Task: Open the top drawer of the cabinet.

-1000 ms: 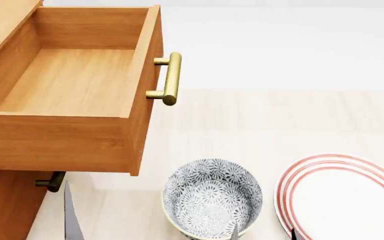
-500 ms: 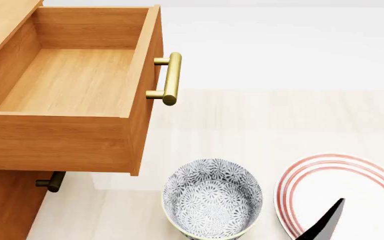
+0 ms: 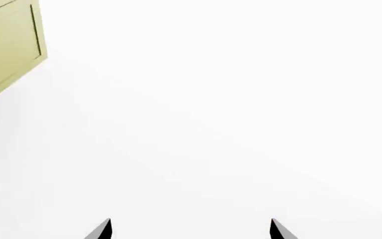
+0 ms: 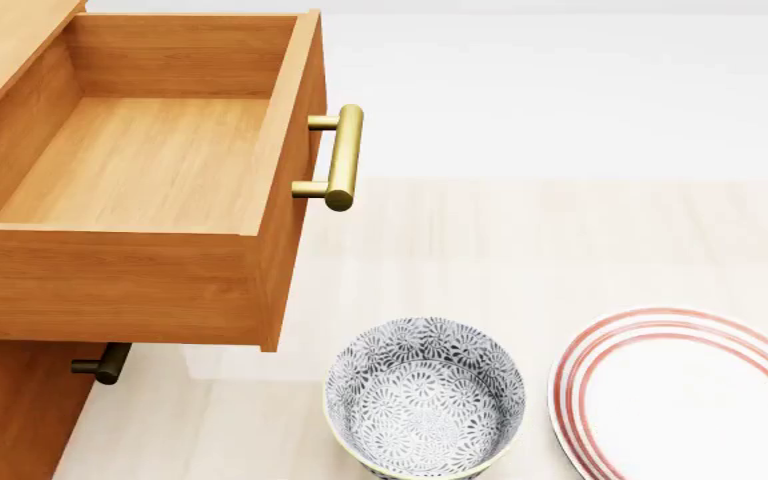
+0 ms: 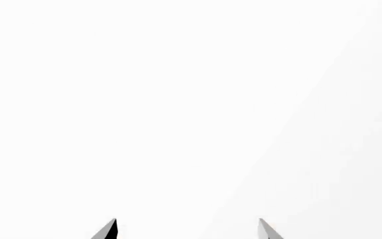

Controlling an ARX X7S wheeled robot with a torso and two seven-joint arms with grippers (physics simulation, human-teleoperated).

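Now top drawer (image 4: 144,170) pulled out, left end effector (image 3: 189,230) spread, right end effector (image 5: 187,230) spread

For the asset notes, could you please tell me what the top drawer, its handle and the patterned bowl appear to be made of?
Top drawer: wood, matte, with visible grain.
Handle: metal, probably brushed brass, given its golden sheen.
Bowl: likely glazed ceramic, with a grey floral print and a pale rim.

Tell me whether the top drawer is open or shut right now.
Open. The top drawer juts well out from the cabinet, its light wood interior showing bare, and overhangs the lower handle.
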